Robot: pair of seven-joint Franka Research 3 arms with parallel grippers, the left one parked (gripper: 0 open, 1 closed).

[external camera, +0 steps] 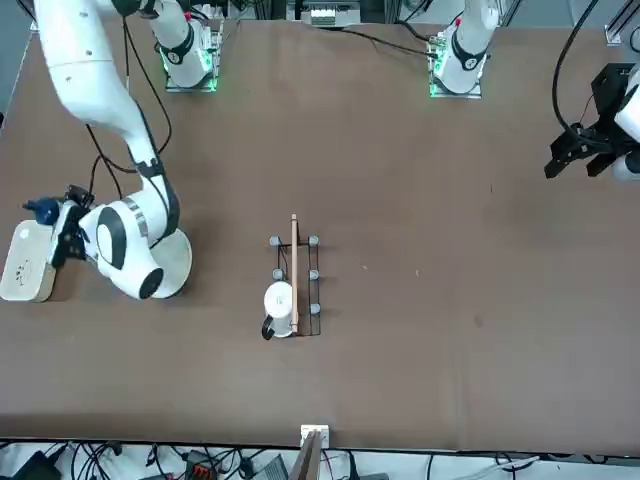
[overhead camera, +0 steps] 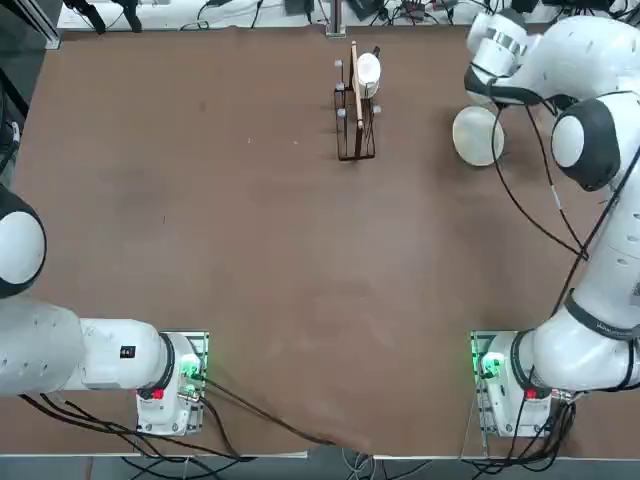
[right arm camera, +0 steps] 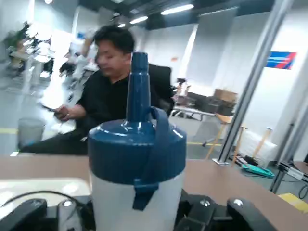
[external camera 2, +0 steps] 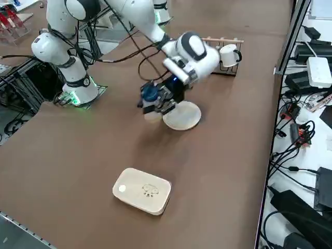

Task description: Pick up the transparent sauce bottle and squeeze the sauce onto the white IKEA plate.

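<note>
One transparent sauce bottle point(right arm camera: 136, 199), with a blue cap and nozzle, is clamped between the fingers of the right gripper point(external camera 2: 158, 100), nozzle up and held upright off the table point(external camera 2: 129, 150). It is over the right part of the table, just beside the white IKEA plate point(external camera 2: 182, 116); the nozzle does not point down at it. The plate lies flat on the tabletop, and the forearm and wrist of the right arm point(external camera: 130, 230) reach across close by, hiding part of its rim in the front and top views. On the other side of the bottle, farther to the robot's right, lies a rounded-rectangular cream-white dish point(external camera 2: 142, 191) with a small drawing on it; in the right side view, bare tabletop separates it from the plate. To the robot's left of the plate, well apart from it, stands a dark wire rack point(external camera: 314, 290) with a wooden bar along its top and a white mug point(external camera: 281, 302) at one side, its dark handle sticking out. Loose black cables point(external camera 2: 141, 66) loop from the right arm above the tabletop. Beyond the table edge in the right wrist view, a seated person point(right arm camera: 113, 86) in dark clothing holds a phone, with a bin point(right arm camera: 31, 131) beside them.
</note>
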